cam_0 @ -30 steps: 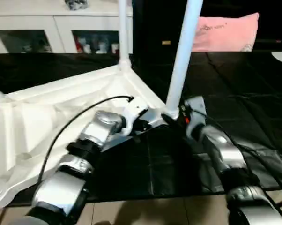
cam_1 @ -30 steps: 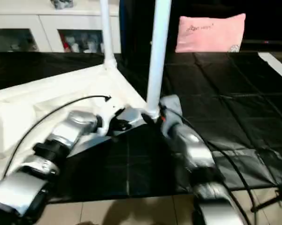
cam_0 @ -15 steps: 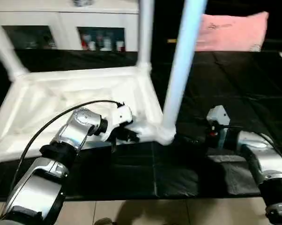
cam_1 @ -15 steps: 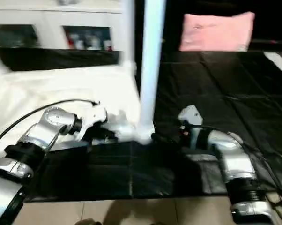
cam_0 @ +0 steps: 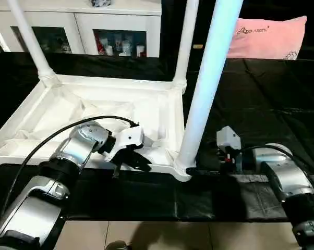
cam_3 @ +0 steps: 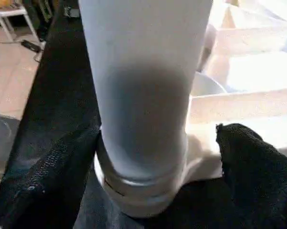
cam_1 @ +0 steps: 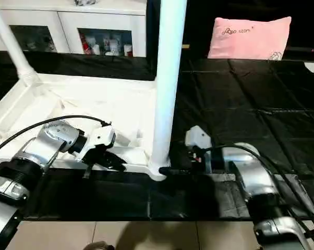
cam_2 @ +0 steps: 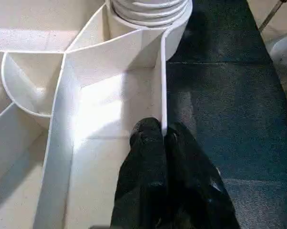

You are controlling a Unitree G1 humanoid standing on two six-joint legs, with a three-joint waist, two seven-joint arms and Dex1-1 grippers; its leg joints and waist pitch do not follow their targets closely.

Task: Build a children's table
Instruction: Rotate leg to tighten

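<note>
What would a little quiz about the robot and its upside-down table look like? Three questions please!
1. True or false: the children's table lies with its legs pointing up.
2. What does the left gripper pinch? A) the pink pillow B) the table's rim C) a cable
3. The right gripper's fingers stand either side of the nearest ___.

Key: 1 true; 2 B; 3 leg.

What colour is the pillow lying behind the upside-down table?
Pink, with small dark writing; the soft rectangular pillow shows best in the right eye view.
</note>
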